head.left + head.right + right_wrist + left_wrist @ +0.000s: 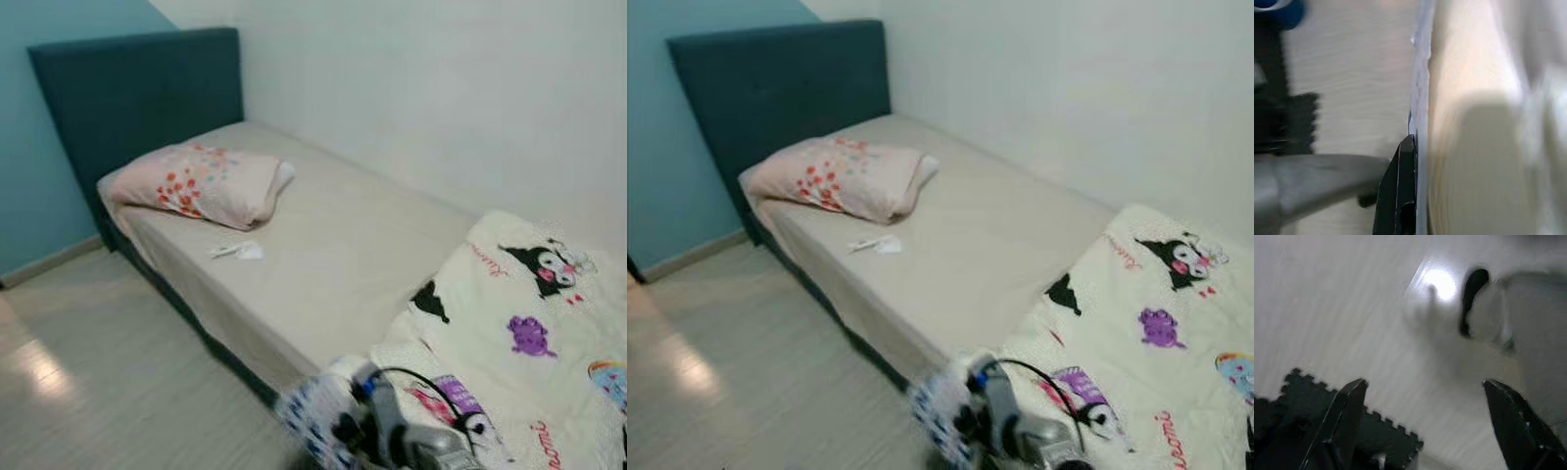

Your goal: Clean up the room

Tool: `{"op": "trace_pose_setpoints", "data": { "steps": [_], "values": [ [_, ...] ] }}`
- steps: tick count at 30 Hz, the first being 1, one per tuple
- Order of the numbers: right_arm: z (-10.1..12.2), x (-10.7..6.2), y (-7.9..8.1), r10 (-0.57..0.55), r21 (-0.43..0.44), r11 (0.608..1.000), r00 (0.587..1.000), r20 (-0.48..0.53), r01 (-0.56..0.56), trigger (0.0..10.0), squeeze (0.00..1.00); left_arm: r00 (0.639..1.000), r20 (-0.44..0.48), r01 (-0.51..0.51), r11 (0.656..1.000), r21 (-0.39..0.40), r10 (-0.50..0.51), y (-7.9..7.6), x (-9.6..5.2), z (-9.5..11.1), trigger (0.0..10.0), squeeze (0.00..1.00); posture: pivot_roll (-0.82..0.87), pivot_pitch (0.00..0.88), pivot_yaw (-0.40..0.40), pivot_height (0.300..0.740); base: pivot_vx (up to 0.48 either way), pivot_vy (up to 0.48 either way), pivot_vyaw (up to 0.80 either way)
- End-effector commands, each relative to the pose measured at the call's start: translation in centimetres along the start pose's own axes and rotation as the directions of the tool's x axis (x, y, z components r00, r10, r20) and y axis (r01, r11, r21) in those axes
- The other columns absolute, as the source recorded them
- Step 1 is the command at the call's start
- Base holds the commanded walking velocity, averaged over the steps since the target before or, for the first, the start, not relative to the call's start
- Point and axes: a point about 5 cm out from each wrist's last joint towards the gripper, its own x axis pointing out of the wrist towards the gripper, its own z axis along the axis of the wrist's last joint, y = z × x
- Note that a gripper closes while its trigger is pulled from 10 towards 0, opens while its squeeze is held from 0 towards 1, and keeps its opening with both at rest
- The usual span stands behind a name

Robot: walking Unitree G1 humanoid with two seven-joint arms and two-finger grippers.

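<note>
Jaws of left gripper (1422,426) spread wide, nothing between, above pale floor (88,392). Right gripper (1400,196) jaws: state cannot be told; blurred, with pale cloth edge alongside one finger. Cartoon-print blanket (529,333) bunched at foot of bed (333,255), hem hanging over near edge. Judged light, soft, limp; will drape and slip. Best hold: pinch hem or corner fold. Pillow (201,183) at headboard; small paper scrap (238,252) on mattress.

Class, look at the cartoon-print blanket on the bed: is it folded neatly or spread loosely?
Spread loosely. The blanket lies rumpled over the foot of the bed, one edge hanging off the side, with no neat folds.
</note>
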Motion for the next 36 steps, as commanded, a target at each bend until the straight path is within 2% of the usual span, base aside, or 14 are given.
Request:
{"op": "trace_pose_setpoints", "data": {
  "steps": [1,6,8,13,15,16,17,18,21,24,26,28,31,36],
  "values": [
    [2.0,0.3,0.1,0.059,0.025,0.998,0.994,0.097,-0.062,10.0,0.0,0.999,-0.034,0.02,1.0,0.008,-0.02,-0.4,-0.1,-0.9,10.0,0.0,0.03,0.008,-0.071,0.74,0.0,0.0,0.78],
    [3.2,0.0,-0.3,0.069,0.08,0.993,0.986,0.152,-0.082,10.0,0.0,0.998,-0.042,0.042,0.999,0.005,-0.041,-0.5,-0.1,-1.1,10.0,0.0,0.03,0.014,-0.072,0.74,0.0,0.0,0.12],
    [2.3,-0.8,-1.2,0.039,0.063,0.997,0.997,0.067,-0.043,10.0,0.0,0.996,-0.049,0.071,0.997,0.006,-0.07,-0.7,-0.1,-1.1,10.0,0.0,0.03,0.013,-0.072,0.74,0.0,0.0,0.0],
    [2.2,-0.9,-1.3,0.037,0.062,0.997,0.998,0.059,-0.041,10.0,0.0,0.996,-0.05,0.073,0.997,0.007,-0.072,-0.7,-0.1,-1.1,10.0,0.0,0.03,0.013,-0.072,0.74,0.0,0.0,0.0],
    [3.0,-1.7,-2.7,-0.097,0.14,0.987,0.984,0.152,0.076,10.0,0.0,0.996,-0.052,0.078,0.997,0.014,-0.078,-0.7,-0.1,-1.1,10.0,0.0,0.03,0.014,-0.073,0.74,0.0,0.0,0.0],
    [3.0,-1.7,-2.7,-0.097,0.14,0.987,0.984,0.152,0.076,10.0,0.0,0.996,-0.052,0.078,0.997,0.014,-0.078,-0.7,-0.1,-1.1,10.0,0.0,0.03,0.014,-0.073,0.74,0.0,0.0,0.0],
    [3.1,-2.1,-3.5,-0.2,0.187,0.968,0.965,0.17,0.167,10.0,0.0,0.995,-0.053,0.081,0.996,0.022,-0.08,-0.7,-0.1,-1.1,10.0,0.0,0.03,0.014,-0.073,0.74,0.0,0.0,0.0],
    [3.1,-2.1,-3.5,-0.2,0.187,0.968,0.965,0.17,0.167,10.0,0.0,0.995,-0.053,0.081,0.996,0.022,-0.08,-0.7,-0.1,-1.1,10.0,0.0,0.03,0.014,-0.073,0.74,0.0,0.0,0.0],
    [0.0,-3.7,-5.2,-0.478,0.205,0.861,0.878,0.013,0.465,10.0,0.0,0.995,-0.052,0.088,0.995,0.052,-0.086,-0.8,-0.1,-1.0,10.0,0.0,0.02,0.003,-0.072,0.74,0.0,0.0,0.0],
    [-0.5,-3.9,-5.3,-0.505,0.205,0.844,0.863,-0.004,0.495,10.0,0.0,0.995,-0.05,0.089,0.994,0.057,-0.086,-0.8,-0.1,-1.0,10.0,0.0,0.02,0.003,-0.072,0.74,0.0,0.0,0.0],
    [-1.7,-5.1,-6.0,-0.607,0.208,0.768,0.792,-0.061,0.605,10.0,0.0,0.995,-0.046,0.091,0.994,0.06,-0.088,-0.8,-0.1,-1.0,10.0,0.0,0.02,0.003,-0.072,0.74,0.0,0.0,0.0],
    [-1.7,-5.1,-6.0,-0.607,0.208,0.768,0.792,-0.061,0.605,10.0,0.0,0.995,-0.046,0.091,0.994,0.06,-0.088,-0.8,-0.1,-1.0,10.0,0.0,0.02,0.003,-0.072,0.74,0.0,0.0,0.0],
    [-3.8,-6.7,-6.6,-0.694,0.167,0.683,0.703,-0.155,0.711,10.0,0.0,0.995,-0.04,0.091,0.994,0.059,-0.089,-0.8,-0.1,-0.9,10.0,0.0,0.02,0.0,-0.07,0.74,0.0,0.0,0.0],
    [-5.2,-7.2,-6.4,-0.698,0.174,0.669,0.691,-0.186,0.723,10.0,0.0,0.997,-0.022,0.077,0.997,0.028,-0.076,-0.7,-0.1,-0.9,10.0,0.0,0.02,0.0,-0.066,0.74,0.0,0.0,0.0]
  ]
}}
